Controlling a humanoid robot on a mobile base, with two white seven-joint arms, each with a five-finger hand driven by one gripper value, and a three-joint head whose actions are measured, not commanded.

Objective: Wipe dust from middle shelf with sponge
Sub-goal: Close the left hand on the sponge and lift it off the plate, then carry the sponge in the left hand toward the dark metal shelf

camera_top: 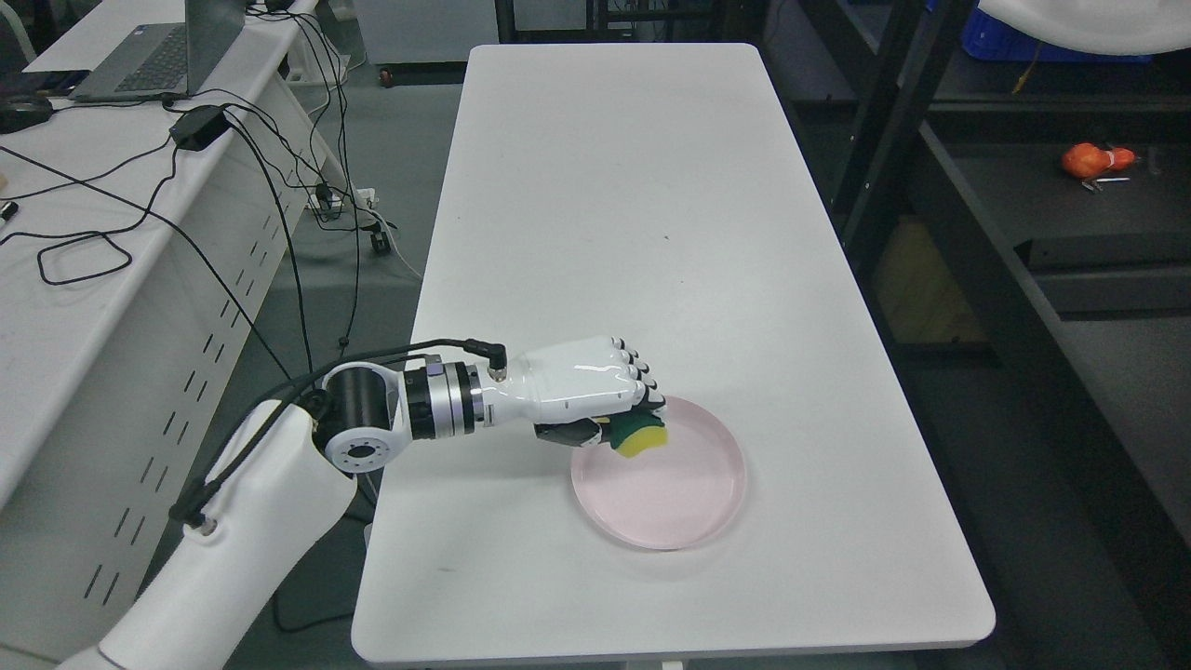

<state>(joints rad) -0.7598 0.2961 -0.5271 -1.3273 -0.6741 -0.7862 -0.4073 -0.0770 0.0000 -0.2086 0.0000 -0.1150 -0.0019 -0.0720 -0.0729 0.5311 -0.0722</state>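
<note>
My left hand (625, 423) reaches in from the lower left and hangs over the left rim of a pink plate (684, 507) on the white table (642, 214). Its fingers are curled around a yellow and green sponge (642, 437), which is held just above the plate. At the right stands a dark shelf unit (1042, 307) with black shelves. The right arm does not show.
An orange object (1093, 160) lies on a dark shelf at the upper right. A second white desk (74, 279) at the left carries a laptop (158, 51), a power brick and several cables. Floor separates the two tables.
</note>
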